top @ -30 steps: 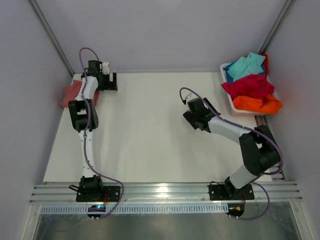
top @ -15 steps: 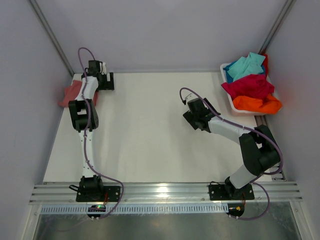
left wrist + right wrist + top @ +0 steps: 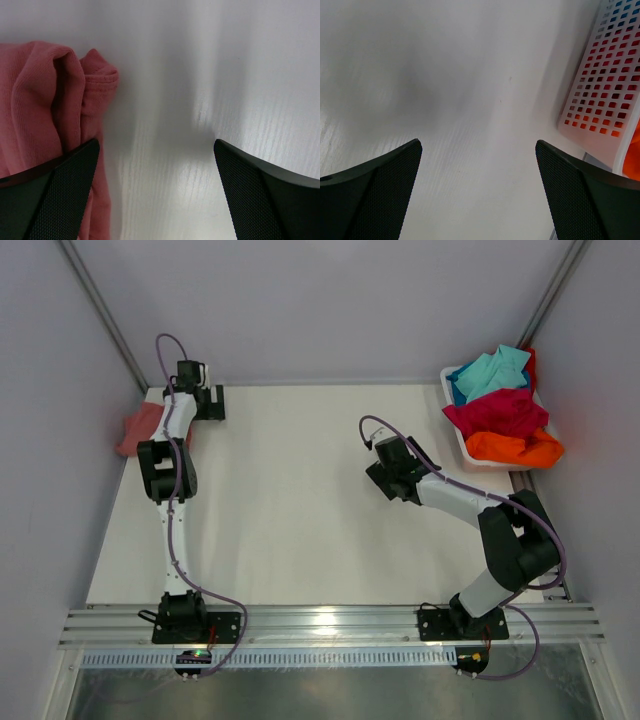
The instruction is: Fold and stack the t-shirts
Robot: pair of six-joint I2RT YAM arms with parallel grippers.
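Left gripper [image 3: 156,150], one of two on the rig, sits at the far-left corner of the white tabletop [image 3: 290,490] with its two black fingers spread wide and nothing between them. In the left wrist view its left-hand finger [image 3: 55,195] overlaps the edge of the dusty salmon-pink cloth t-shirt [image 3: 40,100], which lies crumpled at that corner and partly over the table's left edge. Whether the finger touches the cloth cannot be told. Bare table shows in the gap between the fingers.

Further right, near the middle of the table, the right gripper [image 3: 478,145] hangs over bare white surface, its two fingers equally wide apart and holding nothing.

At the far-right corner stands one white perforated plastic tub [image 3: 458,435], well apart from both grippers. At least five t-shirts are heaped in it: turquoise, blue and red ones at the far end, a crimson one [image 3: 495,412] in the middle, and a bright orange one [image 3: 515,448] nearest the arms. That makes at least six t-shirts, all unfolded.
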